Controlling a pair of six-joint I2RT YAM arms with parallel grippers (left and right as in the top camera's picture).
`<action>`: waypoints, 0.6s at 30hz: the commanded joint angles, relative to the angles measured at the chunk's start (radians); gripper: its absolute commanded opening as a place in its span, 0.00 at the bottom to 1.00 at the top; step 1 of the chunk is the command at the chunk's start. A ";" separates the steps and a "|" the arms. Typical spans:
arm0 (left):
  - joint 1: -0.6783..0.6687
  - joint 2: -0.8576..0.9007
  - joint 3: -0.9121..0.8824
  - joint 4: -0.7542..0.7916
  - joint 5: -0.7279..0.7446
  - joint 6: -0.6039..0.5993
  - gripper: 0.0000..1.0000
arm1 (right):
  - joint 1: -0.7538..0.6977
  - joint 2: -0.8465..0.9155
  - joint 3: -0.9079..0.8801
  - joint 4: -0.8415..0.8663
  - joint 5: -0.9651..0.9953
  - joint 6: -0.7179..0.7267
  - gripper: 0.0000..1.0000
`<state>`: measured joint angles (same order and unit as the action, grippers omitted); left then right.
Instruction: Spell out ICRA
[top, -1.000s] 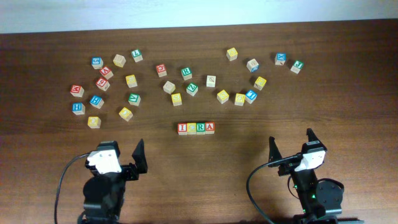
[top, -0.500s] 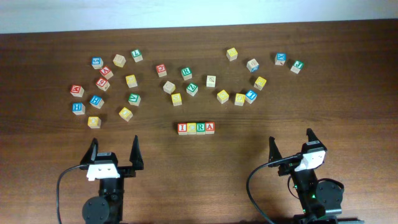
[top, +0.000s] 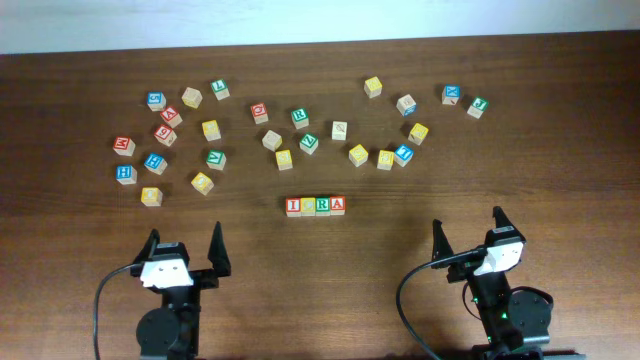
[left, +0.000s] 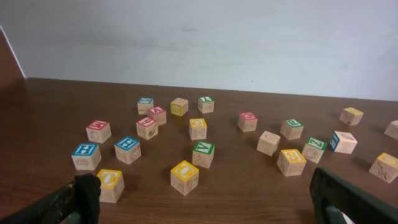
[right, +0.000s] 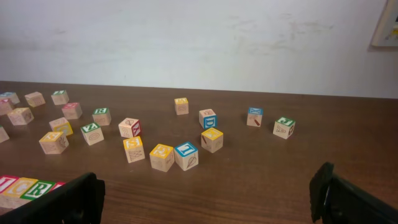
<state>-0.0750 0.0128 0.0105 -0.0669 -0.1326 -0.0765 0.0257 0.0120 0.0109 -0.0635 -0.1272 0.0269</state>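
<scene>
A row of four touching letter blocks (top: 315, 206) lies at the table's middle: red I, yellow C, green R, red A. Its left end shows at the bottom left of the right wrist view (right: 25, 188). My left gripper (top: 183, 250) is open and empty near the front edge, left of the row. My right gripper (top: 468, 231) is open and empty near the front edge, right of the row. In the left wrist view the open fingers (left: 205, 202) frame bare wood in front of loose blocks.
Many loose letter blocks are scattered across the far half of the table, in a left cluster (top: 165, 133) and a right group (top: 395, 150). A yellow block (left: 185, 177) sits nearest the left fingers. A white wall bounds the table's back.
My left arm has swung round to face the blocks and settled near the front edge, fingers spread. The right arm and the block row have not moved.
</scene>
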 joint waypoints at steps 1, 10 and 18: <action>0.008 -0.008 -0.002 -0.006 -0.005 -0.012 0.99 | 0.001 -0.008 -0.005 -0.007 0.007 0.011 0.98; 0.008 -0.008 -0.002 -0.010 0.013 0.056 0.99 | 0.001 -0.008 -0.005 -0.007 0.007 0.011 0.98; 0.008 -0.008 -0.001 -0.008 0.012 0.055 0.99 | 0.001 -0.008 -0.005 -0.007 0.007 0.011 0.98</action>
<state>-0.0750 0.0128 0.0105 -0.0681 -0.1238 -0.0441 0.0257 0.0120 0.0109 -0.0635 -0.1272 0.0273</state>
